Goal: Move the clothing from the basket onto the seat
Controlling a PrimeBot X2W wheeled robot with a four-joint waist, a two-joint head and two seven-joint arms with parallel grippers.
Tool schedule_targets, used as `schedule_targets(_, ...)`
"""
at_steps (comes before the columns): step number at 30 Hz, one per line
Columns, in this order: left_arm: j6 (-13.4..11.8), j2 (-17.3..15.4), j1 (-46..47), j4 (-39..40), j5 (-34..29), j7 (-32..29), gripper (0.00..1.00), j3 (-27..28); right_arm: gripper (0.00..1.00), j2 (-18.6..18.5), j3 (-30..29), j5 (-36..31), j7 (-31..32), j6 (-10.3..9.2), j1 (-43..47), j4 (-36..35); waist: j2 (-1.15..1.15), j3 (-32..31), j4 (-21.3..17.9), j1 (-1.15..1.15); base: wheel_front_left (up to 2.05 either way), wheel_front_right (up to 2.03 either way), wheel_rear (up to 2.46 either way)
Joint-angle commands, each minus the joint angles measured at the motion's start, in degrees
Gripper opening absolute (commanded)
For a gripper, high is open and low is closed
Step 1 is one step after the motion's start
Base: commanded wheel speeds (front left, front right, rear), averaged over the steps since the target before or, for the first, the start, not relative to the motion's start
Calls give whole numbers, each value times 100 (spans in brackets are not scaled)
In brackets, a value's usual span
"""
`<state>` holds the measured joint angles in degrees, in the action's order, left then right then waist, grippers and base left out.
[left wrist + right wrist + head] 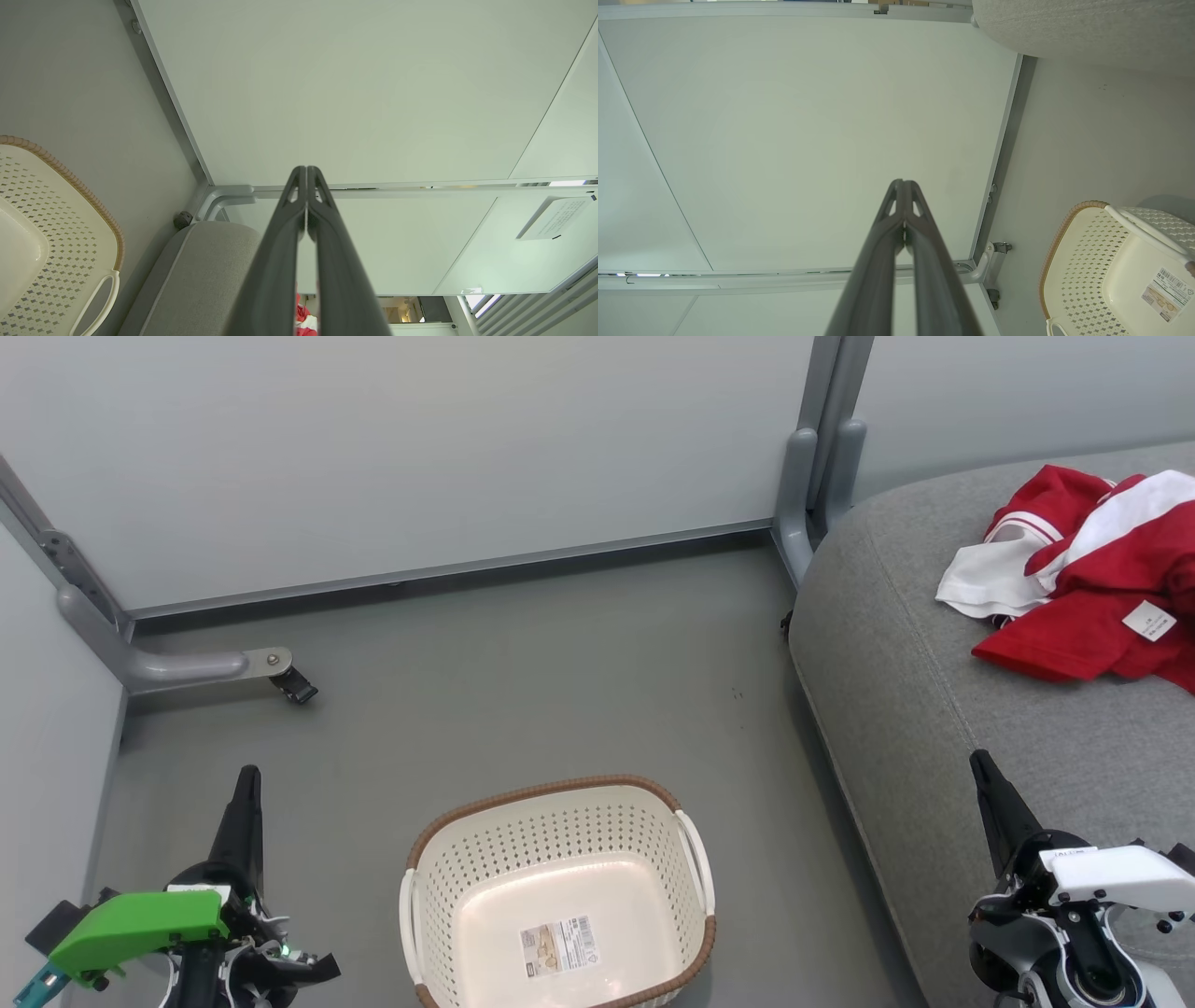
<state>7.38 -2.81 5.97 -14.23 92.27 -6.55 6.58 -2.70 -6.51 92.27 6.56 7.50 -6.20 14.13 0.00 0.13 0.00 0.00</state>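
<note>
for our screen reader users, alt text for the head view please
Red and white clothing lies heaped on the grey seat at right; the cream basket stands empty on the floor, between the shut left claw and right claw.

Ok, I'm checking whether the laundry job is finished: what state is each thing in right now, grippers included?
basket: upright on the floor, no clothing inside, paper label on its inner floor.
clothing: crumpled in a heap on the seat, white tag showing.
seat: bears the heap of clothing.
left gripper: shut, holding nothing.
right gripper: shut, holding nothing.
</note>
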Motion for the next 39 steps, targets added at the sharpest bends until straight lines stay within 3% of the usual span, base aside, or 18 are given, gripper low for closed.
schedule_targets(1, 25, -13, 69, 16, 23, -22, 0, 13, 0, -34, -12, 22, 19, -2, -31, 7, 0, 0, 0, 0, 0, 0, 0)
schedule_targets(39, 24, -13, 68, 16, 23, -20, 0, 12, 0, -35, -11, 23, 18, -2, -31, 7, 0, 0, 0, 0, 0, 0, 0)
